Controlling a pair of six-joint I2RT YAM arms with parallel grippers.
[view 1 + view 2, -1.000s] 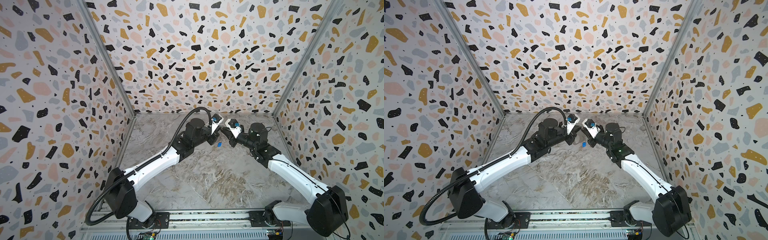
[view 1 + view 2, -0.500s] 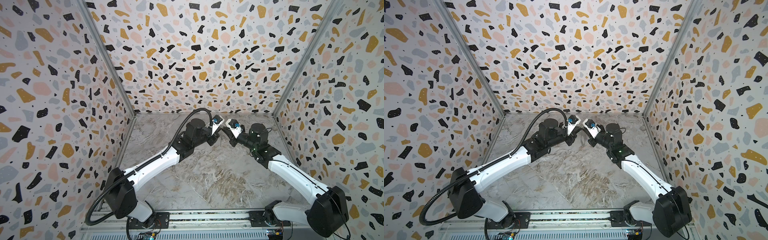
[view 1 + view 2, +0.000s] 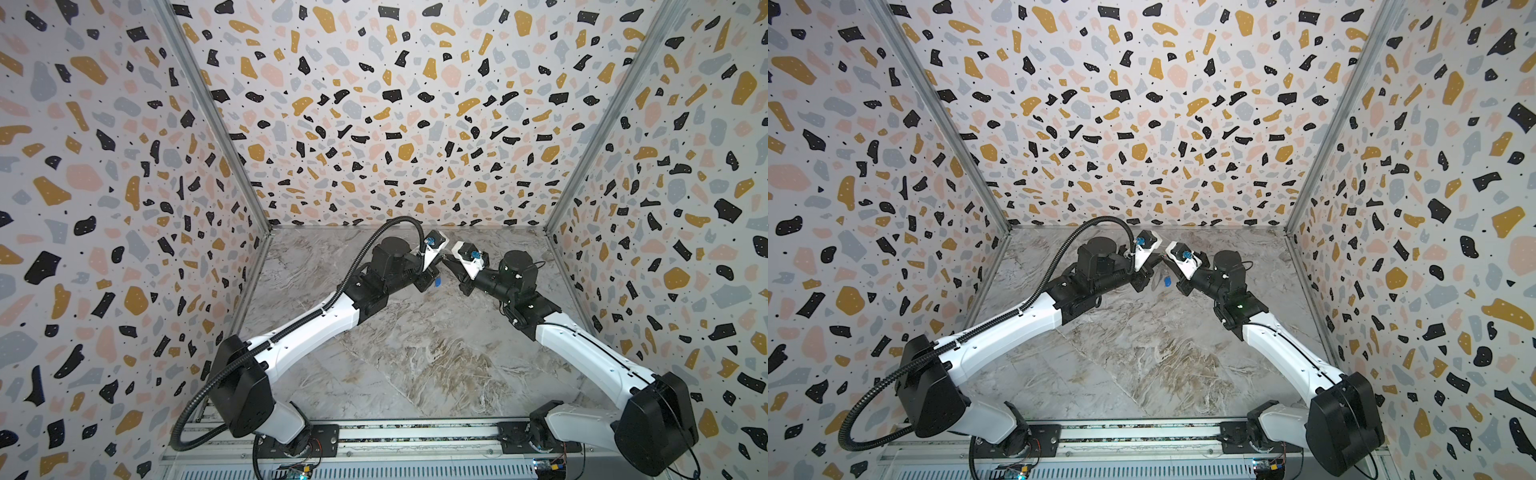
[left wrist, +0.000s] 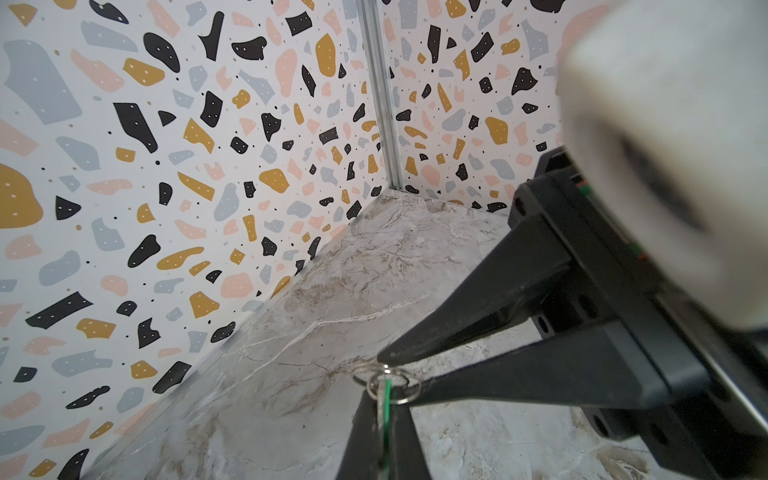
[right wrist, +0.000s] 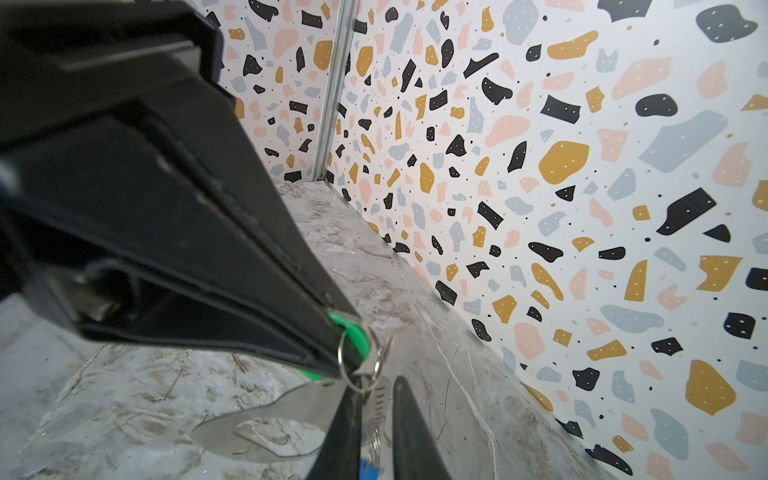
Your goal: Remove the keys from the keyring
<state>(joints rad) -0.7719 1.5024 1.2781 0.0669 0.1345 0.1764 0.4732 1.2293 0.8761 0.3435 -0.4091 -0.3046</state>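
My left gripper (image 4: 384,399) is shut on the green tag (image 5: 356,332) of one key, seen edge-on between its fingers (image 4: 361,432). Two small split rings (image 4: 386,380) hang at that tag's tip. My right gripper (image 5: 376,384) meets them head-on, its jaws a narrow gap apart, closing on a split ring. The blue-tagged key (image 5: 368,469) dangles between its fingers (image 5: 345,436). The keyring (image 5: 282,401), a flat grey tab with an oval cut-out, hangs from the rings behind one finger. In both top views the grippers meet tip to tip above the floor at the back, the blue tag (image 3: 436,282) (image 3: 1167,281) hanging below.
Marble-patterned floor (image 3: 415,353) inside a booth with terrazzo-patterned walls (image 3: 374,124). The back wall stands close behind the meeting grippers. Both arm bases sit on a rail (image 3: 415,436) at the front edge.
Both arms have stayed almost still, tip to tip. The blue tag was hidden half a second ago and now shows again below the grippers.
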